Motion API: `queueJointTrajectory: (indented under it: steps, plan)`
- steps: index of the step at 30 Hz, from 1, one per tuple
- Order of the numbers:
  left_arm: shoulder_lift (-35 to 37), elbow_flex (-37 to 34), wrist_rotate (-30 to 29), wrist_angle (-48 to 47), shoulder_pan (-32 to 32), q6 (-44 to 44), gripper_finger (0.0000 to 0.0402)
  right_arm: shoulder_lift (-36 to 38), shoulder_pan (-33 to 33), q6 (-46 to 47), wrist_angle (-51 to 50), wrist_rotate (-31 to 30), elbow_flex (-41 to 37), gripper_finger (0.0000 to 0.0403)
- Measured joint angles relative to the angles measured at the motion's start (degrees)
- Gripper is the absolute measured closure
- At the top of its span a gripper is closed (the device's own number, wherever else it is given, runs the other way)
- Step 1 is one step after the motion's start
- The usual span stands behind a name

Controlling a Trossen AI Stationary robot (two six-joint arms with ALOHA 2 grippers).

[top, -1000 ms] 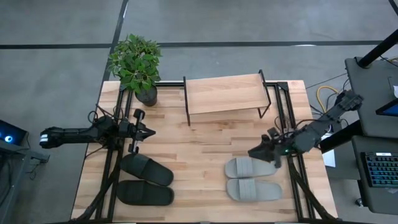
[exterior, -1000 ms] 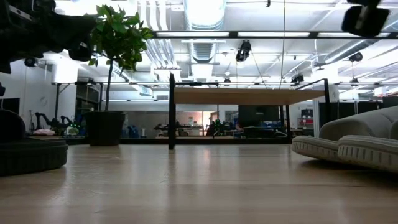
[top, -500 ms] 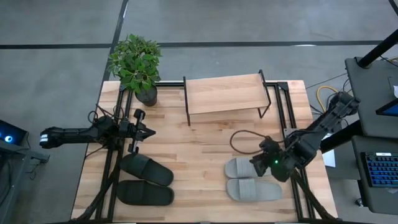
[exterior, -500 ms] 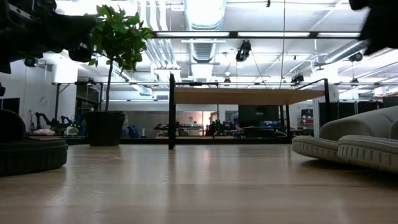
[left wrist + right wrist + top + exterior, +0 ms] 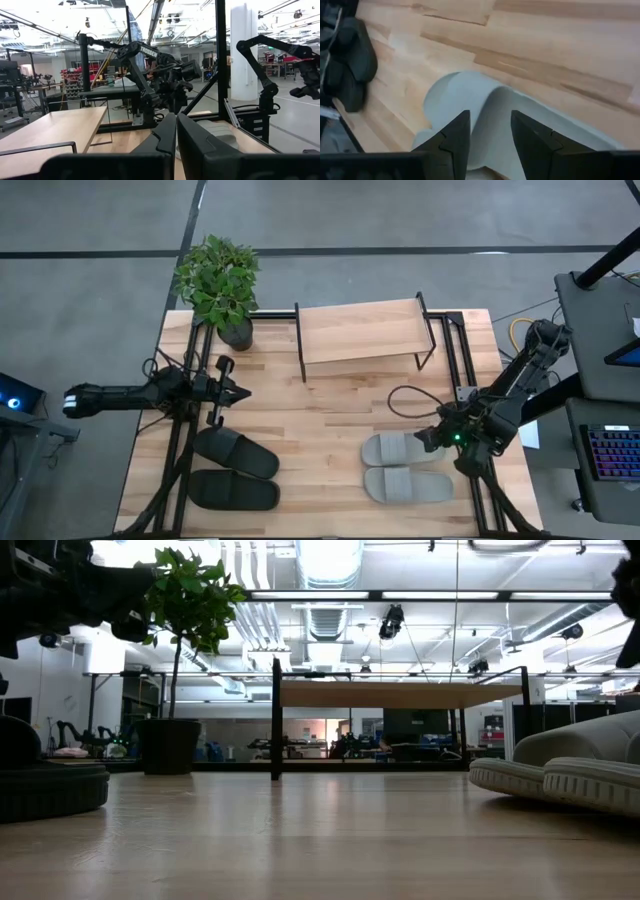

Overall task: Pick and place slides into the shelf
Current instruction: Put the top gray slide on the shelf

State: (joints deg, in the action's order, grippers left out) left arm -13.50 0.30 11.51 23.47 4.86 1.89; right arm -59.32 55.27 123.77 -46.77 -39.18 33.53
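Hovering over the grey slide (image 5: 485, 120), right hand (image 5: 487, 132) part-open — empty, left hand (image 5: 176, 131) closed, idle.

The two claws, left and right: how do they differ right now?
The left claw is shut and hangs over bare wood, apart from the black slides; the right claw is open, right over a grey slide. The left points across the table; the right tilts down. Both are dark and hold nothing.

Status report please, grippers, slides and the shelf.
Right gripper open, above a grey slide. Left gripper shut, idle by the black slides. Shelf empty. Nothing in the way.
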Motion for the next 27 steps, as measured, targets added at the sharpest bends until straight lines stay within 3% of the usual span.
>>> queueJointTrajectory:
  steps: [10,27]
  plan:
    - [-0.11,0.0,0.01,0.01,0.0,0.02,0.0402,-1.67,-0.05,-0.73,16.62,-1.81,-6.28,0.0259]
    - [-0.64,0.0,0.01,0.09,-0.01,0.02,0.0402,-8.82,-0.56,1.85,20.78,-2.95,-5.98,0.0275]
